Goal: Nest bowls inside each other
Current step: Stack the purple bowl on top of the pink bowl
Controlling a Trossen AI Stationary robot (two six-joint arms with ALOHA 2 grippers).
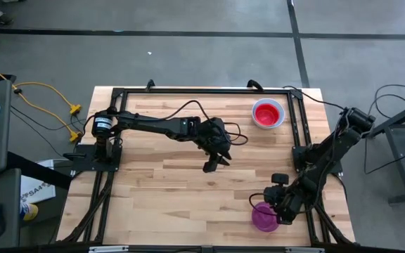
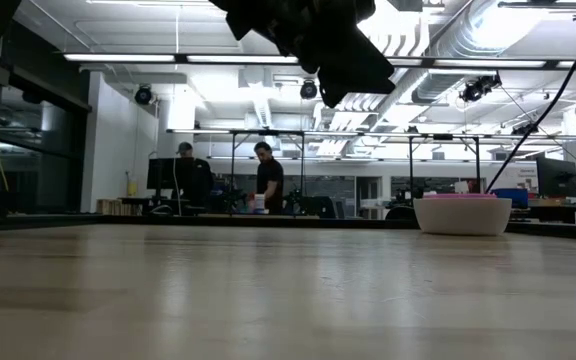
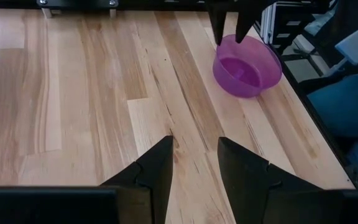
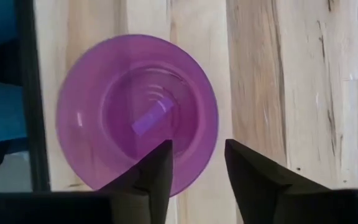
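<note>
We see a translucent purple bowl (image 1: 264, 217) standing upright near the tabletop's (image 1: 160, 190) front right corner, empty, with concentric rings moulded in its floor. A second stack stands well apart near the far right edge: a red bowl (image 1: 267, 112) sitting inside a white bowl (image 1: 280, 119), which shows from above as a pale rim around it.

The right tool (image 1: 278, 209) hangs directly over the purple bowl's rim, its two dark fingers (image 4: 156, 171) spread apart and holding nothing. The left tool (image 1: 216, 160) hovers over the middle of the tabletop, fingers likewise parted and empty, pointed toward the purple bowl.

Bare wood planks lie between the two stacks; nothing blocks the way. A black frame (image 1: 297, 126) borders the tabletop. Beyond it, the low view shows two people (image 2: 268, 180) at desks. We can read no writing on the bowls.
</note>
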